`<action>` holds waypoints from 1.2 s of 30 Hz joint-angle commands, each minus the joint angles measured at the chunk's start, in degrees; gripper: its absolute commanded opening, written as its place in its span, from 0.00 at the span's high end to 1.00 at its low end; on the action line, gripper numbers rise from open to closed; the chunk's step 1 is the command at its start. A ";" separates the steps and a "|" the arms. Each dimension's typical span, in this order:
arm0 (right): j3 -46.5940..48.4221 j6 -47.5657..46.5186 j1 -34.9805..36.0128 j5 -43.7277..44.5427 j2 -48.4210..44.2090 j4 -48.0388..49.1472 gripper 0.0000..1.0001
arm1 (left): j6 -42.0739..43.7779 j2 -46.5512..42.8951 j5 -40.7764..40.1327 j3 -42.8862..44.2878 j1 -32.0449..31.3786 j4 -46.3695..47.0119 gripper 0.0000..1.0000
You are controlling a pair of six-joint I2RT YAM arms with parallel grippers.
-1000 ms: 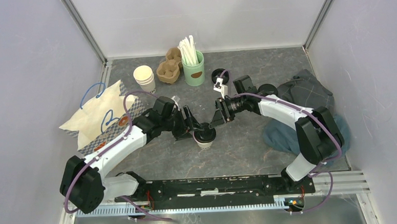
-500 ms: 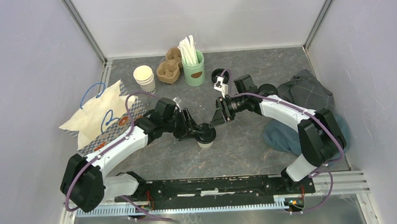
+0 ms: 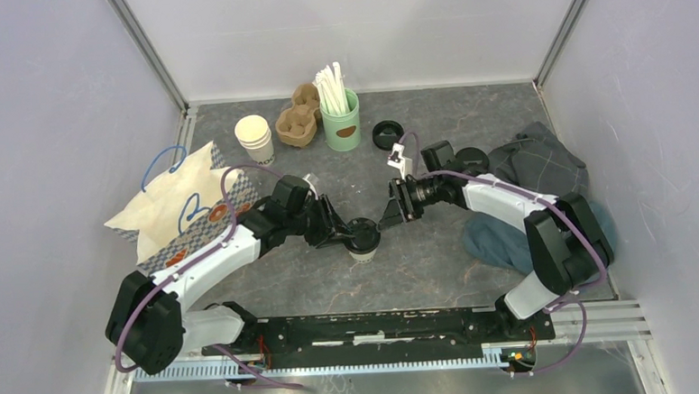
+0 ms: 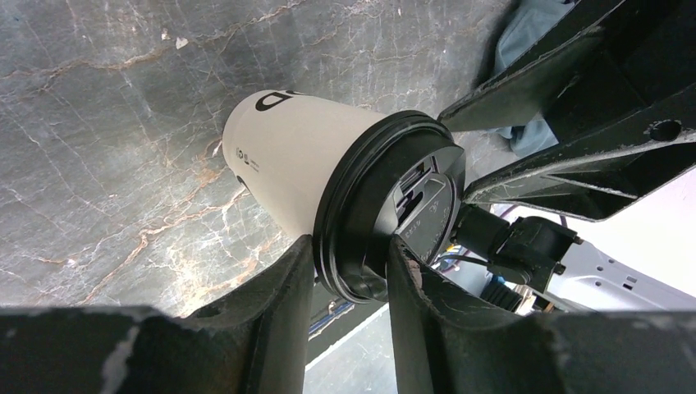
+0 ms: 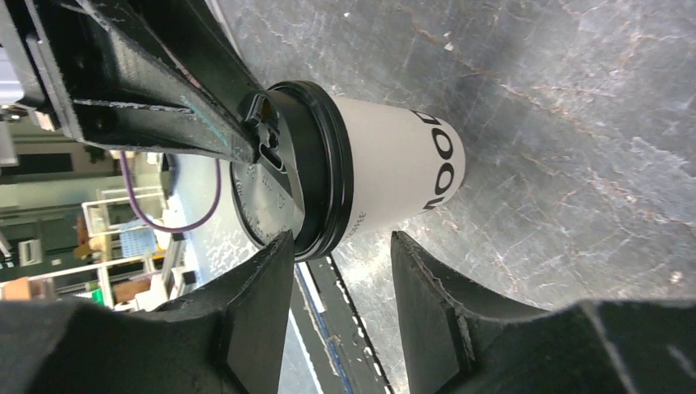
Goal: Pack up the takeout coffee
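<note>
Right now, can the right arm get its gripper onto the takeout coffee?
Probably yes: the right gripper is open and faces the takeout coffee with nothing between, though the left gripper flanks the lid.

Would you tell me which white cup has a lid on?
The lone printed cup in the middle; the stacked cups at the back left stand open-topped.

White arms [image 3: 206, 259] with black joints, black left gripper [image 3: 348, 236], right gripper [image 3: 385, 218], purple cables [image 3: 224, 181].
</note>
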 commanded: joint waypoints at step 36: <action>-2.76 3.94 0.25 -2.97 -0.38 8.56 0.56 | -2.24 -5.54 -0.59 -2.04 0.42 -2.60 0.63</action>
